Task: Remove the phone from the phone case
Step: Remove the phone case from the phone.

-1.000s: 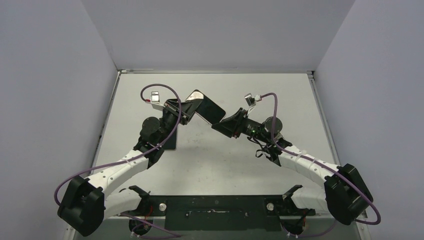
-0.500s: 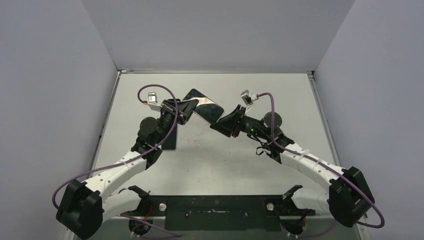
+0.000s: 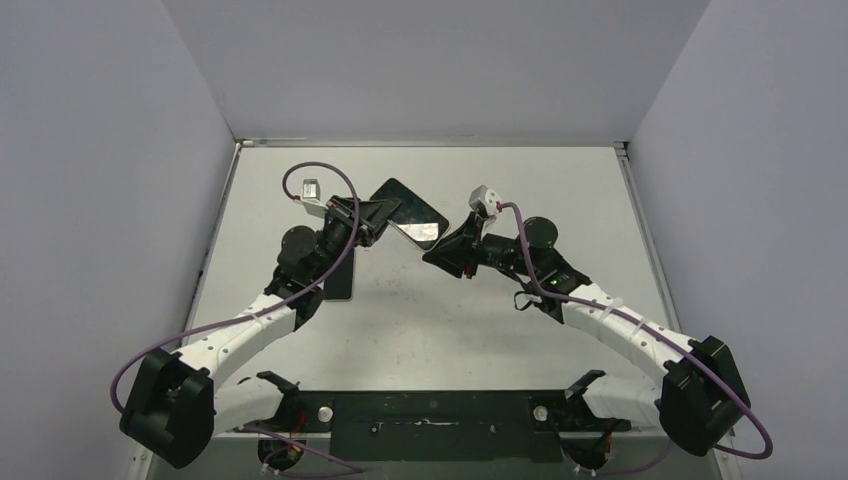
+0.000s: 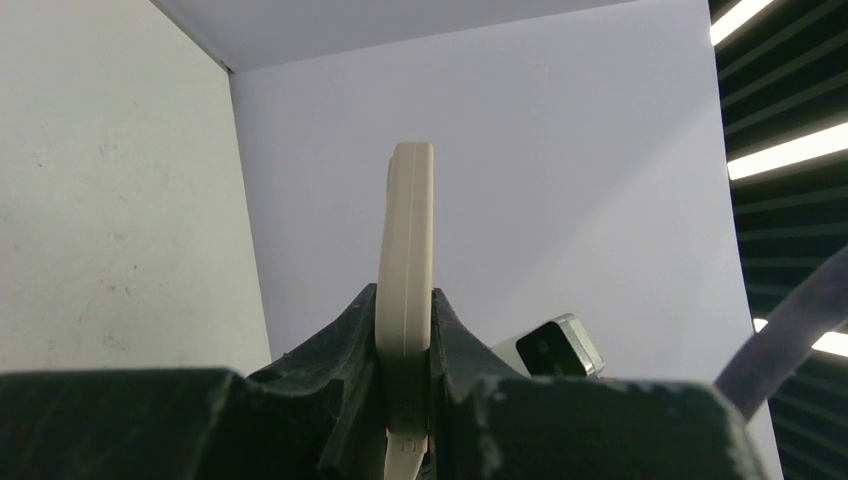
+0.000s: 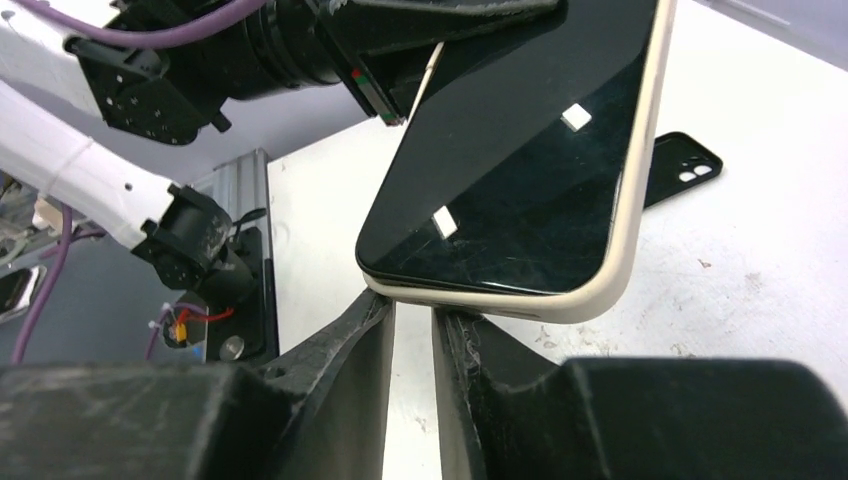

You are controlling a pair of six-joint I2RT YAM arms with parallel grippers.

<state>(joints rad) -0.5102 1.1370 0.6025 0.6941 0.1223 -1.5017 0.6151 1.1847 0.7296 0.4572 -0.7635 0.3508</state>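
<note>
The phone (image 3: 410, 212) has a black screen (image 5: 530, 170) and sits in a cream phone case (image 5: 600, 290). It is held up off the table, tilted. My left gripper (image 3: 375, 215) is shut on its far end. In the left wrist view the case (image 4: 405, 250) stands edge-on between the jaws of the left gripper (image 4: 405, 330). My right gripper (image 5: 410, 310) is at the phone's near lower edge, with both fingertips up against the case's rim. A narrow gap stays between its jaws, the table shows through, and nothing is in it. In the top view the right gripper (image 3: 437, 250) meets the phone's near corner.
A black case (image 5: 690, 165) with a camera cutout lies flat on the table below the left arm, also seen as a black case (image 3: 340, 280) in the top view. Grey walls enclose the table on three sides. The black base rail (image 3: 430, 415) runs along the near edge.
The right gripper's jaws have narrowed to a slim gap and its wrist has rolled, staying at the phone's near corner. The left gripper keeps its hold, in the same place.
</note>
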